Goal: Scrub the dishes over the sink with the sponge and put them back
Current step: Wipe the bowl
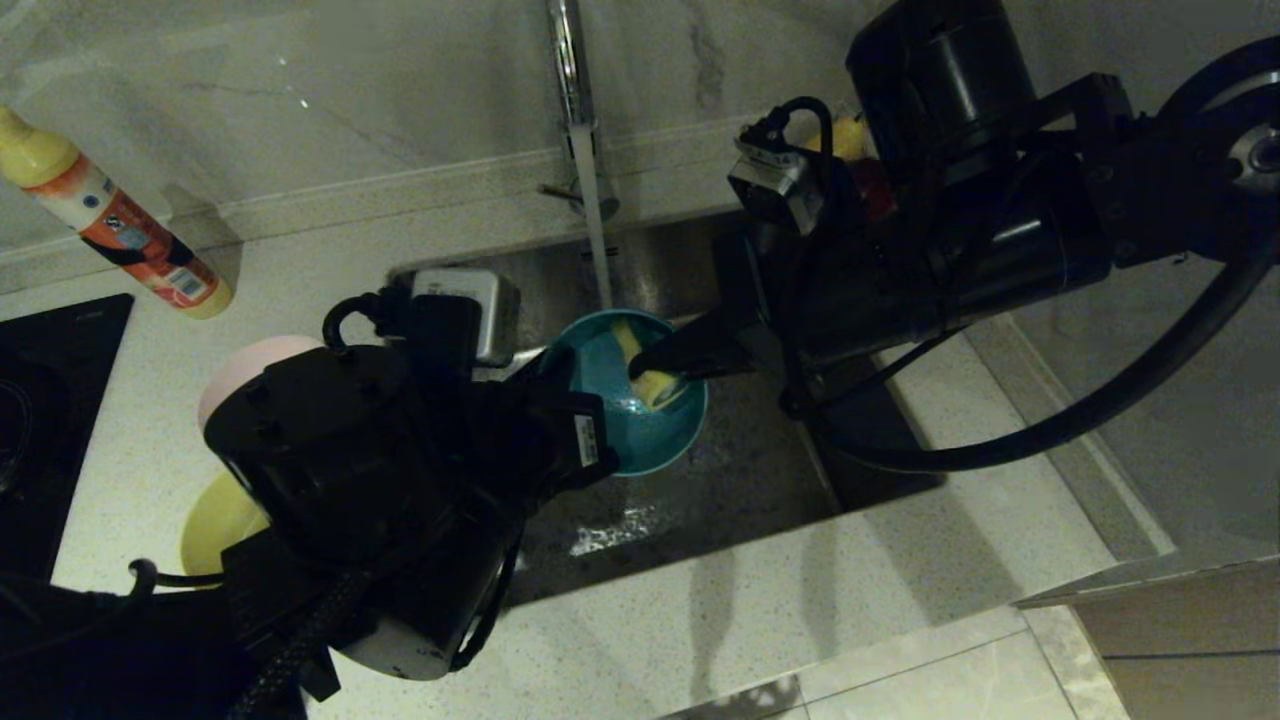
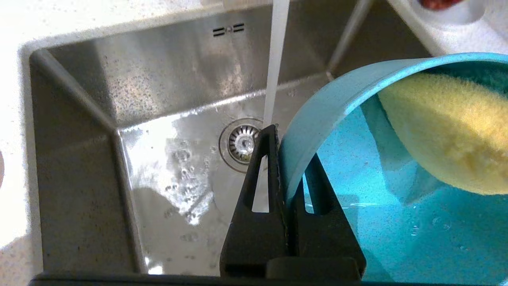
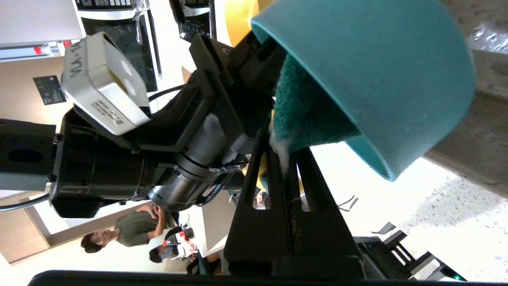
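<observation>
Stage: mid-scrub, blue bowl (image 1: 640, 425) in hand over the sink (image 1: 720, 480), centre of head view; tap (image 1: 572, 70) running, stream dropping just behind the bowl rim.
Done: can't tell if any bowl is already washed.
Left: judged — finish blue, put it back on the counter (image 1: 800, 600); pink bowl (image 1: 250, 365) and yellow bowl (image 1: 215, 525) sit on counter at left-centre of head view, mostly hidden behind the L arm, likely still to do.
Left tool (image 2: 286, 174): pressed together on the blue bowl's rim, one finger inside, one outside; holds bowl tilted, opening facing up and toward R arm.
Right tool (image 3: 286, 167): pinching the sponge (image 1: 650, 375); reaches in from upper right of head view, sponge pressed vs bowl's inner wall, green side facing R wrist cam.
Other: bottle (image 1: 115, 215) upper left on counter, not involved.
</observation>
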